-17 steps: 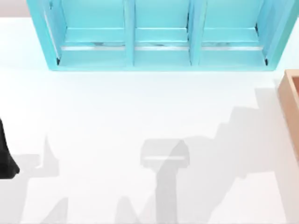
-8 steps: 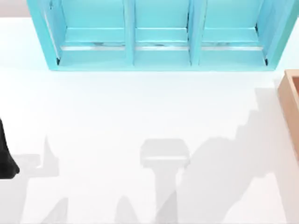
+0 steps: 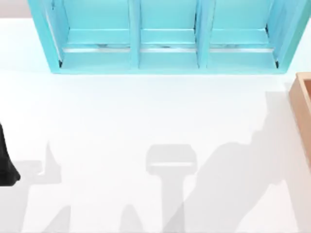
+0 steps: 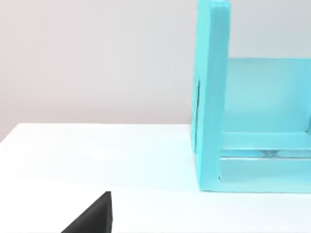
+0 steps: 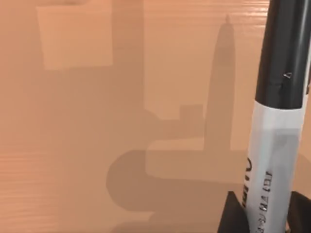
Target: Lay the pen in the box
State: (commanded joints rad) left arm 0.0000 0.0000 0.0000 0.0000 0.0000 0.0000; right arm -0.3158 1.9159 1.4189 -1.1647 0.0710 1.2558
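Two dark fingers (image 5: 232, 213) of the right pincer (image 5: 262, 216) clenched on the pen (image 5: 274, 121), seen from the right wrist, black end outward, above the tan floor of the box (image 5: 97, 121), shadow cast on the wood. Box (image 3: 302, 104) at the right edge of the white worktop (image 3: 121, 121). Turquoise shelf unit (image 3: 165, 36) along the far edge. Left arm (image 3: 6, 162) parked at the left edge; left pincer state: cannot tell.
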